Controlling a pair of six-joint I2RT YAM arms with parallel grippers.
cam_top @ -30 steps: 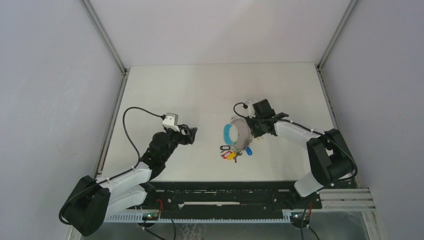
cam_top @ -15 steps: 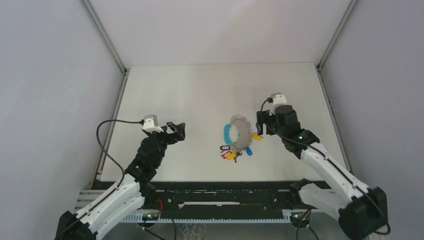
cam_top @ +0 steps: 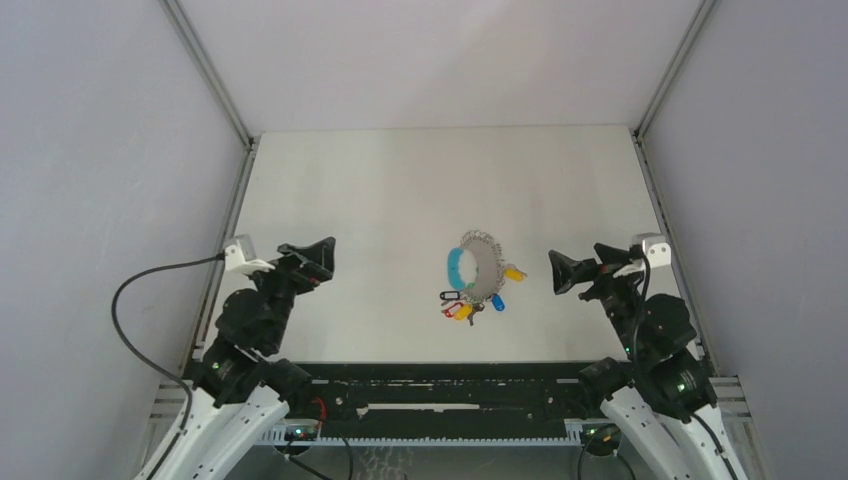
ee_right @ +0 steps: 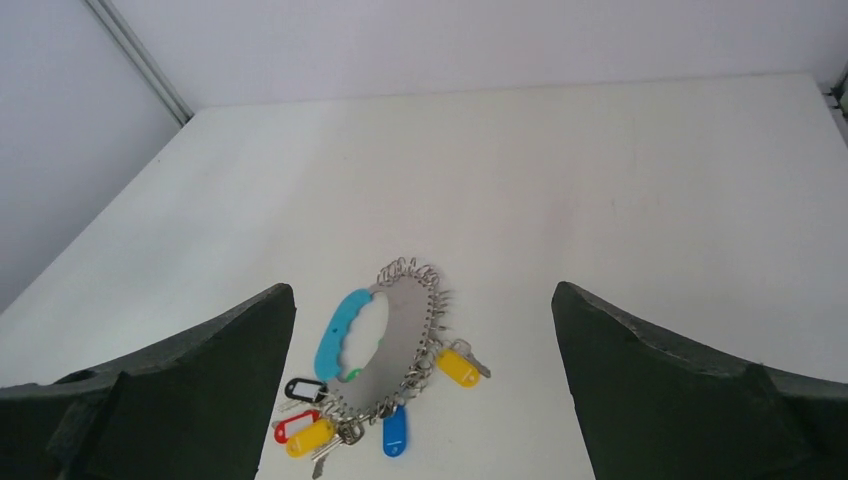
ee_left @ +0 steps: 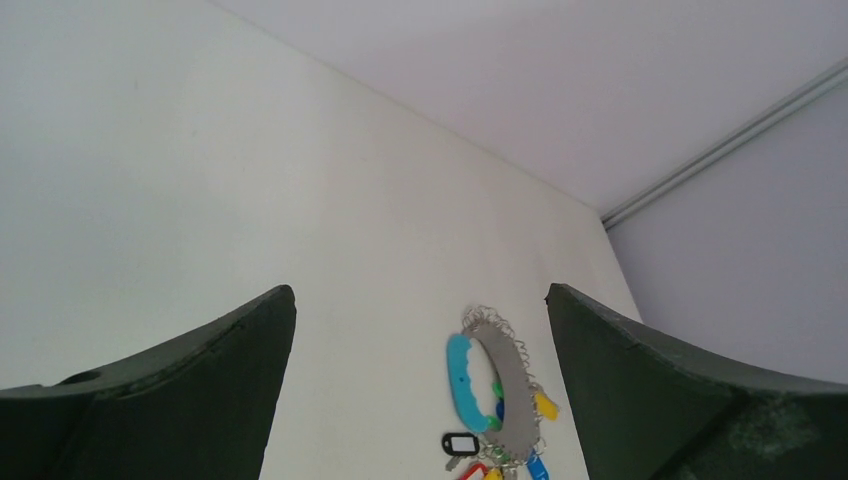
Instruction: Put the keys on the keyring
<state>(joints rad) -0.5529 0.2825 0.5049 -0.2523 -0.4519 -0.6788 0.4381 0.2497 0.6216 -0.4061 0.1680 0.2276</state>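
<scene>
The keyring (cam_top: 472,270) lies flat about mid-counter (cam_top: 380,180), its blue band to the left and its grey ring to the right. The yellow-orange key (ee_right: 458,365) rests against the right side of the ring, seemingly hooked on one of its small wire loops. The green key (ee_right: 352,375) only peeps out inside the loop, so I cannot confirm it is attached. The other tagged keys (ee_right: 320,430) cluster at the near end. The left pincer (cam_top: 318,258) and right pincer (cam_top: 560,272) are both spread wide and empty, well apart from the ring on either side. The job looks finished or nearly so.
</scene>
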